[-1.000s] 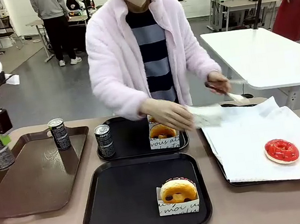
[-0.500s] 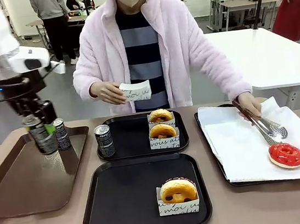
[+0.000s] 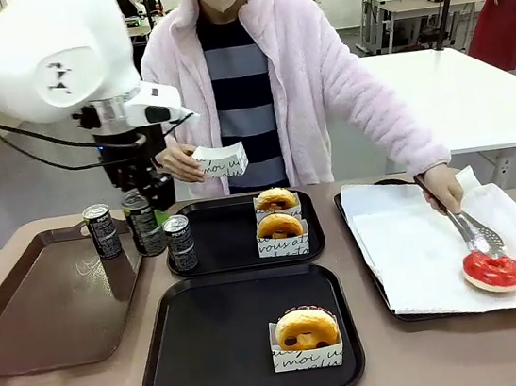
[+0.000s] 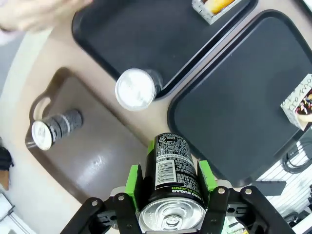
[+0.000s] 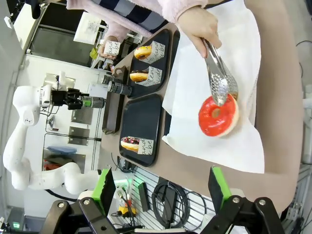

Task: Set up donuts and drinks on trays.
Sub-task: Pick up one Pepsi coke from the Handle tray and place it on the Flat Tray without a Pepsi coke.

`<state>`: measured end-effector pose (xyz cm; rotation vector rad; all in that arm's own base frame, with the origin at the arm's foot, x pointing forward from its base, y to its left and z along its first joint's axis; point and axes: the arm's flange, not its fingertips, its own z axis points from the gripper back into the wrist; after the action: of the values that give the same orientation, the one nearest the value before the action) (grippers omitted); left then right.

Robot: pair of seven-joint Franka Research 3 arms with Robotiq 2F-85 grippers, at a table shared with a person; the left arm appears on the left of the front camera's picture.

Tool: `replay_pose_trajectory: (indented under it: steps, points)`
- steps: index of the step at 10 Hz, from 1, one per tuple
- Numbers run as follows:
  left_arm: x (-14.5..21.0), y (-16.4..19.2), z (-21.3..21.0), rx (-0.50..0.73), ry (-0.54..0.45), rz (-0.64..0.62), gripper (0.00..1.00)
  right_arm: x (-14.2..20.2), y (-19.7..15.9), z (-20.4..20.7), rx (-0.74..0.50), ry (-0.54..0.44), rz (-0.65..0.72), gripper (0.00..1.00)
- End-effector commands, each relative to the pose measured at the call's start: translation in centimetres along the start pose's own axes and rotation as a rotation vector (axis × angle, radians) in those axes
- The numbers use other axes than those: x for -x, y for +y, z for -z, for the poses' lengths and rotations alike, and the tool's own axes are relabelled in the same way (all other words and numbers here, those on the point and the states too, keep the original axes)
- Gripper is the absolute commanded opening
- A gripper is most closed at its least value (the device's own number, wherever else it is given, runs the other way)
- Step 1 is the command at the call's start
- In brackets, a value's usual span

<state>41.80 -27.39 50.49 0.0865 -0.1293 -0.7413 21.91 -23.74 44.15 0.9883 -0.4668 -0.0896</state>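
Observation:
My left gripper (image 3: pixel 146 208) is shut on a dark can (image 3: pixel 145 235), held upright just above the brown tray's right edge, beside the far black tray (image 3: pixel 224 259). In the left wrist view the green pads (image 4: pixel 132 179) clamp this can (image 4: pixel 170 161). A second can (image 3: pixel 180 242) stands on the far tray with two sleeved donuts (image 3: pixel 280 226). The near black tray (image 3: pixel 212 351) holds one sleeved donut (image 3: pixel 305 334). A third can (image 3: pixel 101 231) stands on the brown tray. My right gripper (image 5: pixel 162 195) hangs open, high above the table's right end.
The long brown tray (image 3: pixel 56 324) lies at the left. The person holds an empty paper sleeve (image 3: pixel 220 161) in one hand; the other hand's tongs (image 3: pixel 472 229) touch a red donut (image 3: pixel 493 270) on the white-paper-lined tray (image 3: pixel 418 248).
My left arm has carried the can rightwards, from the brown tray's left end to its right edge. The person raised a paper sleeve and brought the tongs onto the red donut.

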Motion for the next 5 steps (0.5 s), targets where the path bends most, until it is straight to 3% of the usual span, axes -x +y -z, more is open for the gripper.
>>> replay_pose_trajectory:
  steps: [1,5]
  points:
    - [-2.5,-0.6,-0.1,-0.003,-0.006,0.032,0.57,-0.1,-0.1,0.0,-0.019,-0.016,-0.014,1.0]
    - [-4.2,-2.4,0.9,0.111,0.045,0.076,0.57,-0.1,-0.1,0.0,-0.019,-0.016,-0.014,1.0]
